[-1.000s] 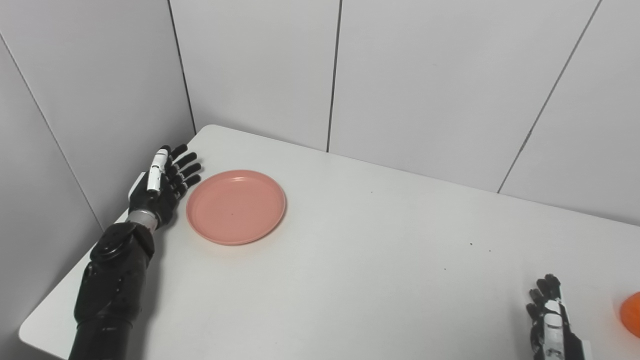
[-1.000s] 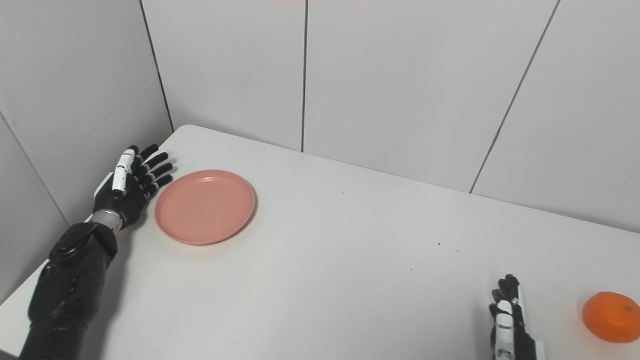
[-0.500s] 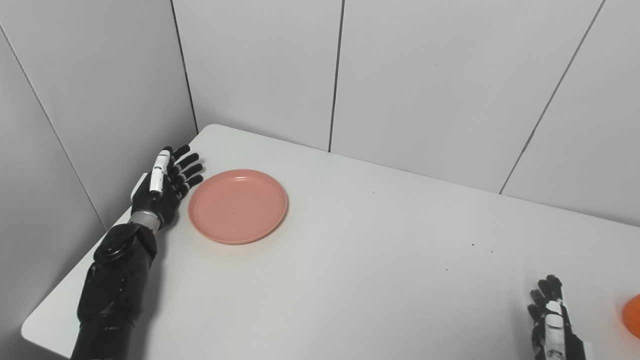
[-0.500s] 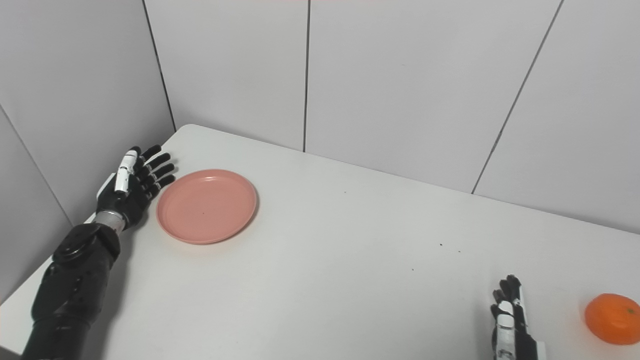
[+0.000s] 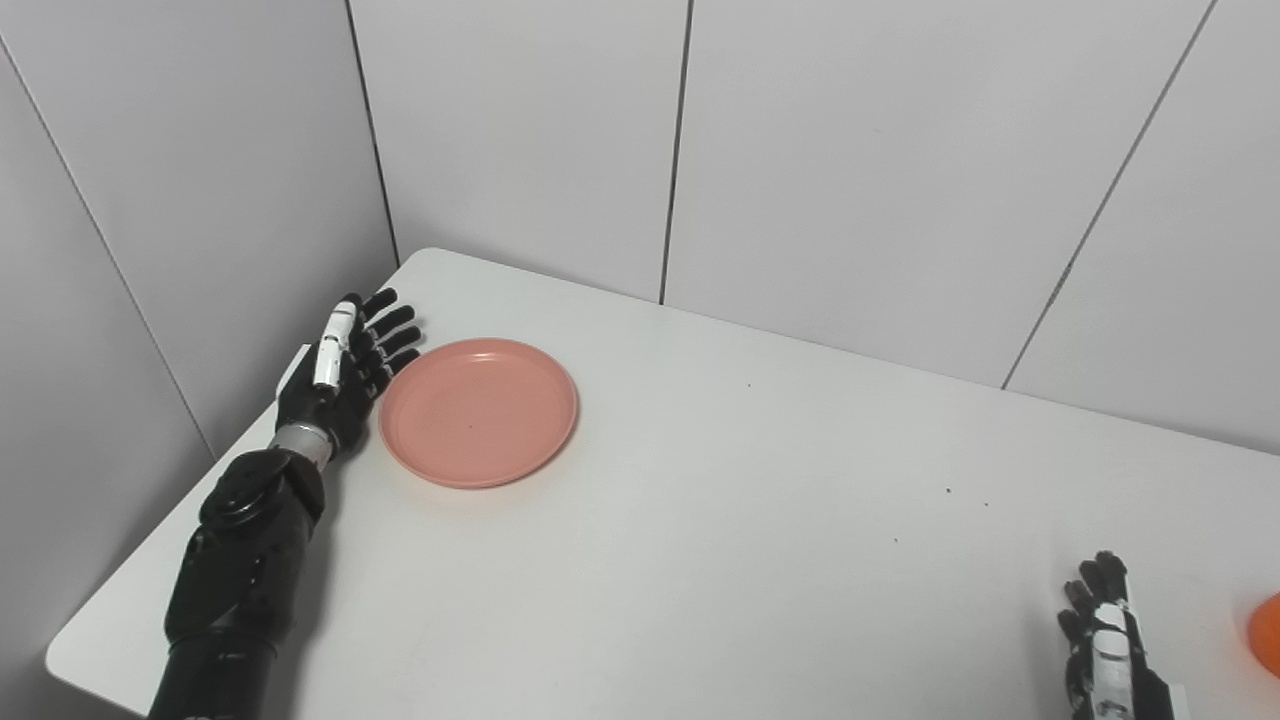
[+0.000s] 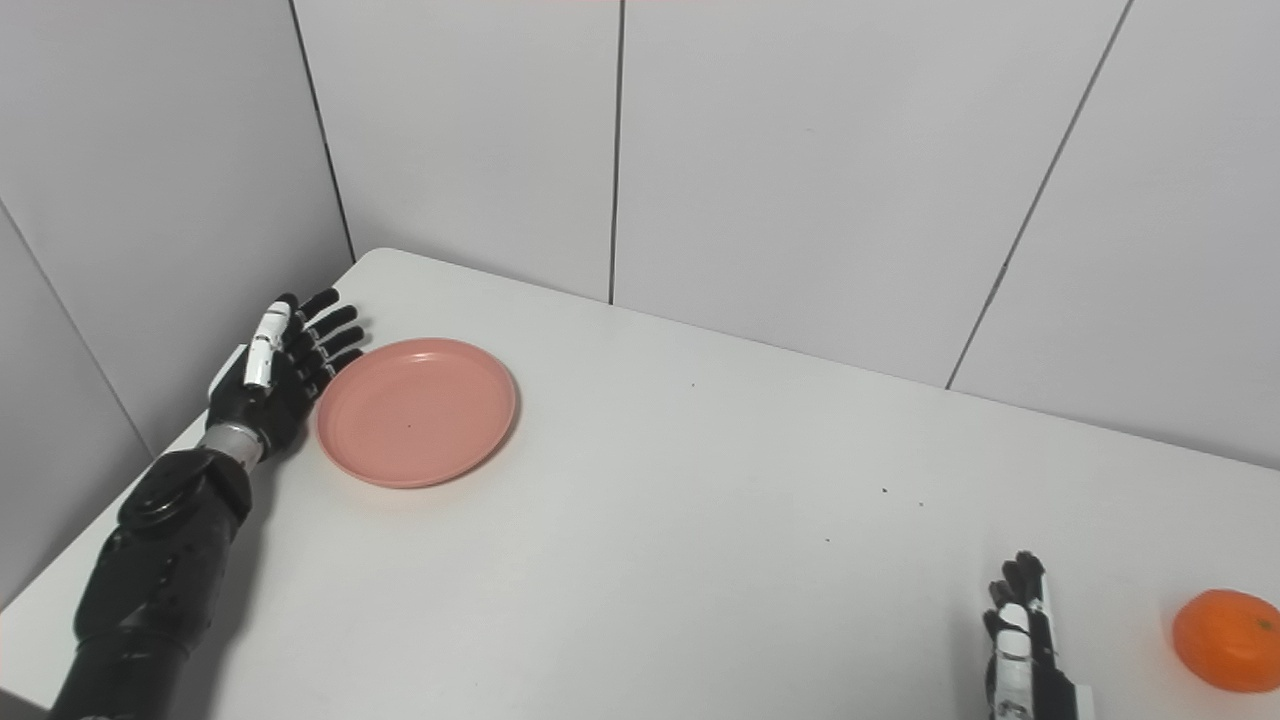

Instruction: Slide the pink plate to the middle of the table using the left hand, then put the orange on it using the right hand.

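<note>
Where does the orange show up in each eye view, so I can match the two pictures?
Left eye view: the orange is only a sliver, cut off by the right edge, low down.
Right eye view: it shows whole, lower right, right of the right hand, apart from it.
Shared landmark: the pink plate beside the open left hand.

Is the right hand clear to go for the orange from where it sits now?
Probably yes. The right hand is open, holding nothing, low at the table's near edge, and the orange sits just to its right with only bare tabletop between them. Nothing blocks the way.
</note>
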Controlling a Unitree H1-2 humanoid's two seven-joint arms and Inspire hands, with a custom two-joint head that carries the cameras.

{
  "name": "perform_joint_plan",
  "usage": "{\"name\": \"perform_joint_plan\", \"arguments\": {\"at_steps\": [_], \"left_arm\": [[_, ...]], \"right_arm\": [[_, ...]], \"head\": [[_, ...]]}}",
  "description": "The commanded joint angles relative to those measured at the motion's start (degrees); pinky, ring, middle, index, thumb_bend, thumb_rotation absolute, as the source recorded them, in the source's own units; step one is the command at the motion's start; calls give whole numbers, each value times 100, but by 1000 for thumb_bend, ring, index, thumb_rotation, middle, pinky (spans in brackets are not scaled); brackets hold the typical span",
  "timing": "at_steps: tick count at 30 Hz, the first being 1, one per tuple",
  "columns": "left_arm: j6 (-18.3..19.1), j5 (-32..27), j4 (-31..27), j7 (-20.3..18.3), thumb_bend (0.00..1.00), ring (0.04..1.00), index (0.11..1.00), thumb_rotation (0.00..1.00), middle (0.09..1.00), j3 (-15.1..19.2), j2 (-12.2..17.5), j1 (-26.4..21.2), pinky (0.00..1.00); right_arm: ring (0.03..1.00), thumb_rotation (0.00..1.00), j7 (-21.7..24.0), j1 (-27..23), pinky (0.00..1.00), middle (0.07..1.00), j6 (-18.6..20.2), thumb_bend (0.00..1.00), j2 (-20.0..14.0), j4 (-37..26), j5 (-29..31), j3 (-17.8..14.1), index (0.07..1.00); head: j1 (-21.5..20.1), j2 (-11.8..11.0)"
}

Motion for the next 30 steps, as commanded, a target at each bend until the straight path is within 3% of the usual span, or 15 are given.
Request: {"name": "perform_joint_plan", "arguments": {"at_steps": [1,14,20,30], "left_arm": [[-97,-1,-76,-31,324,855,848,1000,861,-30,-17,-96,849],[74,1,-190,41,329,805,805,1000,815,-132,-150,-85,795],[103,-102,-334,-215,333,818,818,1000,829,-247,-192,17,804],[457,-65,-829,-115,329,805,799,1000,820,-436,-448,117,776]], "right_arm": [[978,1000,11,-74,1000,977,-34,316,-15,-197,2,-14,976],[976,1000,3,-88,1000,973,25,336,-16,-207,-1,-20,975],[979,1000,29,-83,1000,976,-1,331,-35,-203,16,-15,978],[970,1000,0,-97,1000,973,-66,325,-4,-185,-5,-8,978]], "head": [[3,8],[-8,32],[-3,52],[-33,69]]}}
